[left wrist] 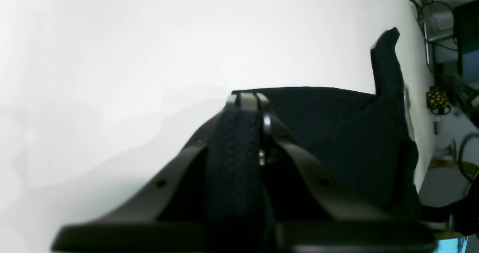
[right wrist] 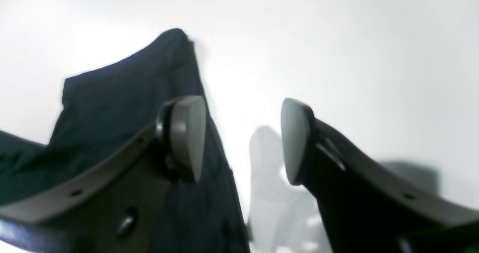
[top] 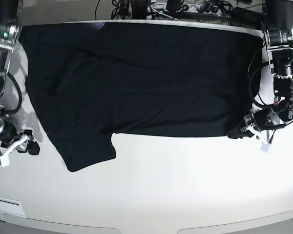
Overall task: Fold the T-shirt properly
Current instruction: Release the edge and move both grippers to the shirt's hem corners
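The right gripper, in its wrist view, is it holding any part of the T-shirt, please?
No: the right gripper stands open with bare table between its fingers, and the T-shirt lies beside it.

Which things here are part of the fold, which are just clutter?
Job: T-shirt; left gripper, shut on its corner; right gripper, open beside it; table.
Clutter: cables behind the table; yellow-and-black thing on the floor.

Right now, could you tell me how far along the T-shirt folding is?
Done: the black T-shirt lies spread flat on the white table. In hand: the left gripper is shut on its edge; the right gripper is open beside the sleeve. Left: every fold.
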Motion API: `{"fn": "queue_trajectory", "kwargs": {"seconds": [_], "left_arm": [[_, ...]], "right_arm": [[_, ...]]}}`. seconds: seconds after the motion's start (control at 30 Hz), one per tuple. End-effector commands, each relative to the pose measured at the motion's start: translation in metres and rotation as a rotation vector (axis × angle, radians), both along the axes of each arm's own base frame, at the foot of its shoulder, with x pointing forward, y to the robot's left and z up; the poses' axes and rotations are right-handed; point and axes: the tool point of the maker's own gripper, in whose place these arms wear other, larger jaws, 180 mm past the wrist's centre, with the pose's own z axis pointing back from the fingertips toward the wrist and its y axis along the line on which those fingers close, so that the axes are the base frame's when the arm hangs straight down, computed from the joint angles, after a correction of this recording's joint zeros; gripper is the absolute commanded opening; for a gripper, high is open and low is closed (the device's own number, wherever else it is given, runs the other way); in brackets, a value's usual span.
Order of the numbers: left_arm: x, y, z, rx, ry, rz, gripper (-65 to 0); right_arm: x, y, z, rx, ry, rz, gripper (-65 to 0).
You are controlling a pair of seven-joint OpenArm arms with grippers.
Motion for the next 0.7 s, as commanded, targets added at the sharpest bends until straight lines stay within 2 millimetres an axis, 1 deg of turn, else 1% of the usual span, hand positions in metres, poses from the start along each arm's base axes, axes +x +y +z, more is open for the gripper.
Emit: {"fn": "queue_trajectory", "kwargs": {"seconds": [0.0,0.1,0.17,0.3,0.43,0.53,0.57,0.6,0.67], "left_arm": [[-0.017,0.005,-0.019,0.035,0.097,-0.006,-65.0],[-0.017,0.005,-0.018,0.035,0.097,-0.006,-65.0],[-0.018,0.005,-0.019,0.035,0.101,-0.009,-65.0],[-0.02,0.004,-0.02,0.035,0.111,-0.018,-65.0],[-0.02,0.004,-0.02,0.035,0.111,-0.019,-65.0],[-0.021,0.004,-0.02,0.035,0.113,-0.021,-65.0],[-0.021,0.004,-0.02,0.035,0.113,-0.021,-65.0],[-0.021,0.004,-0.019,0.036,0.109,-0.025,-65.0],[-0.02,0.0,-0.016,0.032,0.072,-0.062,-65.0]], "right_arm": [[0.017,-0.008,0.019,0.02,-0.045,-0.011,-30.5],[0.029,0.004,-0.002,0.115,0.037,-0.014,-30.5],[0.034,0.015,-0.013,0.171,0.07,-0.016,-30.5],[0.036,0.046,-0.028,0.238,0.105,0.011,-30.5],[0.034,0.089,-0.035,0.285,0.118,0.106,-30.5],[0.036,0.108,-0.034,0.309,0.106,0.147,-30.9],[0.036,0.112,-0.032,0.318,0.1,0.16,-33.8],[0.036,0.116,-0.029,0.334,0.094,0.175,-40.0],[0.033,0.122,-0.025,0.358,0.117,0.205,-59.9]]}}
